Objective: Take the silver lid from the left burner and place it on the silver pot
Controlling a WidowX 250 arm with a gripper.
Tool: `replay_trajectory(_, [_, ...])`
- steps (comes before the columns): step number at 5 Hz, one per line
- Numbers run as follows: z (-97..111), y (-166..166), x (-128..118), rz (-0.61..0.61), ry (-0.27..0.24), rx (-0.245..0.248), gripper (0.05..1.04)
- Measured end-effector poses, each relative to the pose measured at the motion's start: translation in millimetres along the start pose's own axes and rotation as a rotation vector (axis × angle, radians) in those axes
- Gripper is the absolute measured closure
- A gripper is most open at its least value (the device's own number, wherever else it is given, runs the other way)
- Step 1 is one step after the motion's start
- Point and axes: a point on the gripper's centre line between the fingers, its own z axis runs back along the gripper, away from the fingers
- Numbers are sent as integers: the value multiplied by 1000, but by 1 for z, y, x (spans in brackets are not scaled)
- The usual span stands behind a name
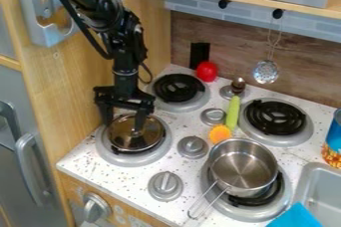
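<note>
"What carries it all?"
"The speckled counter point(86, 161); on it a burner point(133, 161), and on that the round lid point(123, 136), with the steel pot point(243, 171) well off to the right in view, on another burner."
"And the hand point(124, 123)?"
"Wide, its two fingers apart and pointing down over the lid; nothing between them that I can make out."
"Which way does the lid lie from it?"
"Right below; it is round, so no long axis; its small knob point(136, 133) sits just under the right-hand finger in view; whether they touch, I can't tell."
</note>
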Motion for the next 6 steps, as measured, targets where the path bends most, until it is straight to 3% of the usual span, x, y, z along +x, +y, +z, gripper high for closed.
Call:
replay_trajectory(2, [-10,-5,6,23,17,-16,81])
replay_trajectory(3, [-13,-10,8,28,22,-18,142])
replay_trajectory(5, [-16,-19,9,39,17,-16,704])
replay_trajectory(6, [-15,-23,9,38,15,-16,765])
